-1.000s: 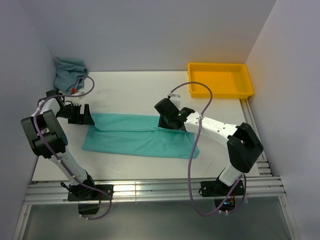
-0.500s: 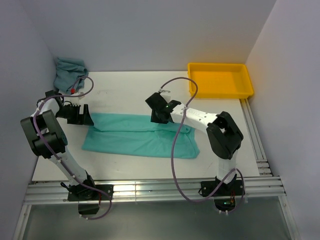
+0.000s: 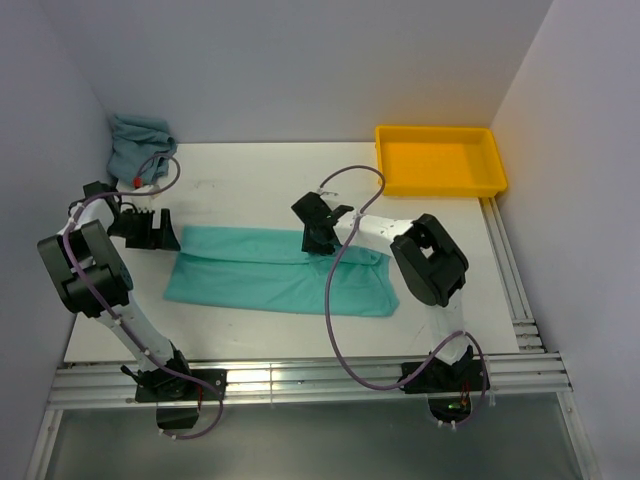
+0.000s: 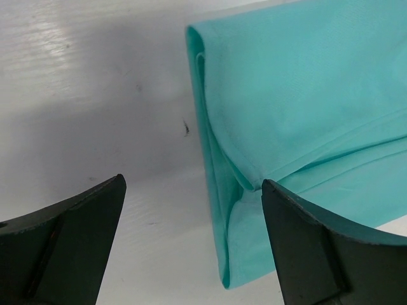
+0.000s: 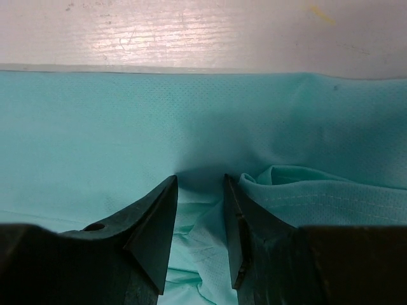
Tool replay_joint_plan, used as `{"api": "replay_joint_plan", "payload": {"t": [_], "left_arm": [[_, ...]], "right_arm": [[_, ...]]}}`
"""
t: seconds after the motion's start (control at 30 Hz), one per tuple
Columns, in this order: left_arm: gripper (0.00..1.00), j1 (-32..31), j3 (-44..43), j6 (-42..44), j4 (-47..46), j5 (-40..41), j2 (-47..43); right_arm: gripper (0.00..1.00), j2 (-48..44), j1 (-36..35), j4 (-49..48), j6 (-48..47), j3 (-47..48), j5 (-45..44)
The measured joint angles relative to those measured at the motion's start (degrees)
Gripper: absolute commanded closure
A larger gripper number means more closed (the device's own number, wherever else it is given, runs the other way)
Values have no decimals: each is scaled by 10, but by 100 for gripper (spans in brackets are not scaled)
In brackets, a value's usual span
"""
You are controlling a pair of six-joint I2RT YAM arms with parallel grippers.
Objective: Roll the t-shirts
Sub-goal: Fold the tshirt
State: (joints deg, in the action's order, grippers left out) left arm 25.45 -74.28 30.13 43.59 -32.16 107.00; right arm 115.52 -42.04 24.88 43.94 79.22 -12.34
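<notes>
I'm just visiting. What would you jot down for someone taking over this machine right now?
Left gripper open, poised at the mint t-shirt's left end.
Right gripper half-closed, tips on that shirt's middle; grip on cloth unclear.
Mint t-shirt lies folded in a long strip on the table; grey-teal t-shirt is crumpled in the far left corner.
Done: the strip fold. Left: rolling both.

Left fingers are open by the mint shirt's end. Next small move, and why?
Probably ease the left gripper toward the mint t-shirt and down, then close on its folded end. Its fingers stand wide open, the shirt's end lies between them close to one finger, not gripped, and the strip looks folded ready for rolling.
</notes>
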Motion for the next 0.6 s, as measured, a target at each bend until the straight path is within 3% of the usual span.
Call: {"api": "replay_joint_plan", "payload": {"t": [0.6], "left_arm": [[4,59,-32,7,27,-17,9]], "right_arm": [[55,-3,9,-44,1,-15,14]]}}
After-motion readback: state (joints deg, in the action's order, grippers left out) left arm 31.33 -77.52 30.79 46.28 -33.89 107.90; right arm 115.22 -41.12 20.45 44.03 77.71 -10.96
